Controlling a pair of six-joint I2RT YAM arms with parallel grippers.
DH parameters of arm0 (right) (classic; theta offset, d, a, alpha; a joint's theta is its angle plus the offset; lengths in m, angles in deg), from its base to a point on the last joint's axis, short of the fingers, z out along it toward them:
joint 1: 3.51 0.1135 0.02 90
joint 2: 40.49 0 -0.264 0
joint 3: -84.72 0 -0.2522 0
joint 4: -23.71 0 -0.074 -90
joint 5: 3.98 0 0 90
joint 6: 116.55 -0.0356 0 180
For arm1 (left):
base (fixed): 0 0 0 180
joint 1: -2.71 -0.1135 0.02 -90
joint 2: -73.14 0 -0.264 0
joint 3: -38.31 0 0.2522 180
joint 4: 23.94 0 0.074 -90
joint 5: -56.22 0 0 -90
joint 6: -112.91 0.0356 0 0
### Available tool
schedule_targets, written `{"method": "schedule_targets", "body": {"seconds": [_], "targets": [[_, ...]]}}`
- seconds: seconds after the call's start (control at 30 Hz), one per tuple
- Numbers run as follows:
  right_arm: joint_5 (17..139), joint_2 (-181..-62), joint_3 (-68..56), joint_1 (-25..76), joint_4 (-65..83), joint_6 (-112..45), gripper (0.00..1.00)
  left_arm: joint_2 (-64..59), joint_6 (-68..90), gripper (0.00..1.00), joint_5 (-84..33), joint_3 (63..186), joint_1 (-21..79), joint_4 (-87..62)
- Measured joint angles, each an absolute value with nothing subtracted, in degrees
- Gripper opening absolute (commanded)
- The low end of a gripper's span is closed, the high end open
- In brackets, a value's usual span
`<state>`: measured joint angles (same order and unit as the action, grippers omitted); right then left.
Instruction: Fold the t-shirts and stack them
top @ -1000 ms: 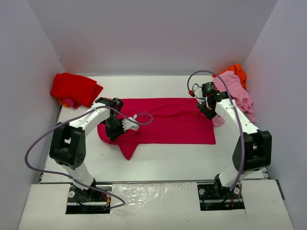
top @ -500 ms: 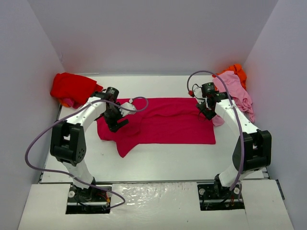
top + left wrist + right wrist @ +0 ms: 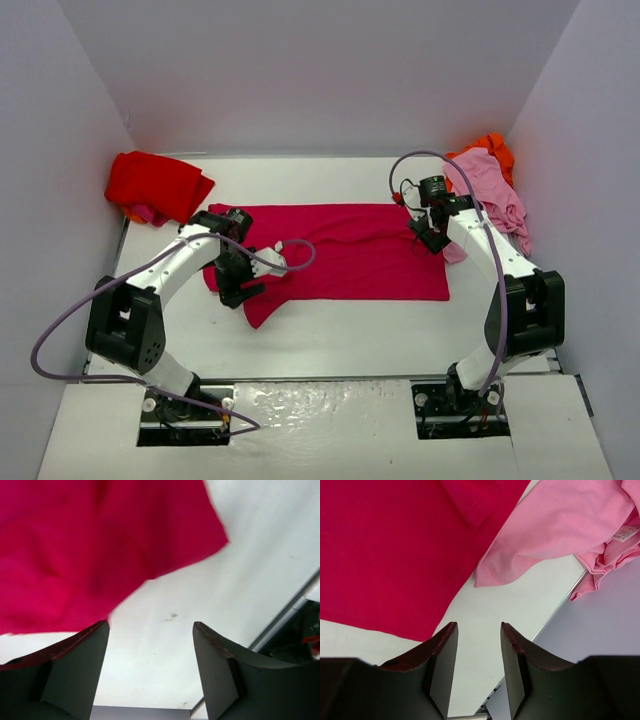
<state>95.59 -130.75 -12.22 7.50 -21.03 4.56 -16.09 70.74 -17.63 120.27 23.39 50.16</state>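
Note:
A crimson-magenta t-shirt (image 3: 350, 250) lies spread across the middle of the table, one sleeve pointing toward the near side. My left gripper (image 3: 236, 292) hovers over its left edge, open and empty. In the left wrist view the left gripper (image 3: 150, 630) frames bare table, with the crimson cloth (image 3: 90, 545) just beyond the fingertips. My right gripper (image 3: 426, 236) stands open over the shirt's far right corner. In the right wrist view the right gripper (image 3: 477, 630) holds nothing, with the crimson shirt (image 3: 395, 545) to its left and a pale pink t-shirt (image 3: 560, 525) beyond it.
A bright red t-shirt (image 3: 155, 185) lies folded on a stack at the back left corner. The pale pink t-shirt (image 3: 495, 198) is heaped at the back right, with an orange t-shirt (image 3: 492, 147) behind it. White walls close in the table on three sides.
My left gripper opened, let go of the crimson shirt's left part, and moved toward the near side. The shirt's left side lies flatter. The right arm has barely moved.

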Motion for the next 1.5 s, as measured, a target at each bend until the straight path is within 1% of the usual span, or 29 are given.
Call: {"method": "schedule_targets", "body": {"seconds": [0.13, 0.33, 0.6, 0.8, 0.97, 1.3, 1.33, 1.4, 1.5], "targets": [[95.6, -130.8, -12.2, 7.8, -21.0, 4.3, 0.37, -16.1, 71.4, 0.59, -16.8, 116.4, 24.9, 52.9], [95.6, -130.8, -12.2, 8.1, -21.0, 3.5, 0.37, -18.2, 71.8, 0.59, -15.1, 116.2, 24.9, 53.6], [95.6, -130.8, -12.7, 8.3, -20.8, 3.4, 0.38, -23.6, 70.2, 0.59, -13.2, 116.2, 26.0, 49.7], [95.6, -130.8, -13.7, 8.3, -20.7, 3.4, 0.38, -27.1, 68.3, 0.53, -12.8, 116.3, 26.9, 46.4], [95.6, -130.8, -13.9, 8.3, -20.6, 3.4, 0.38, -27.7, 67.1, 0.5, -12.7, 116.7, 27.4, 44.3], [95.7, -130.8, -15.3, 8.3, -20.3, 3.4, 0.38, -30.7, 64.7, 0.5, -12.7, 120.7, 29.1, 42.8], [95.7, -130.8, -15.5, 8.3, -20.3, 3.5, 0.38, -30.7, 64.6, 0.49, -12.7, 121.0, 29.5, 42.8], [95.7, -130.8, -15.7, 8.3, -20.3, 3.5, 0.38, -30.7, 64.4, 0.44, -12.8, 121.5, 30.3, 42.7], [96.0, -130.8, -16.0, 8.3, -20.2, 3.5, 0.39, -30.0, 64.2, 0.41, -13.2, 121.7, 31.0, 42.7]]}}
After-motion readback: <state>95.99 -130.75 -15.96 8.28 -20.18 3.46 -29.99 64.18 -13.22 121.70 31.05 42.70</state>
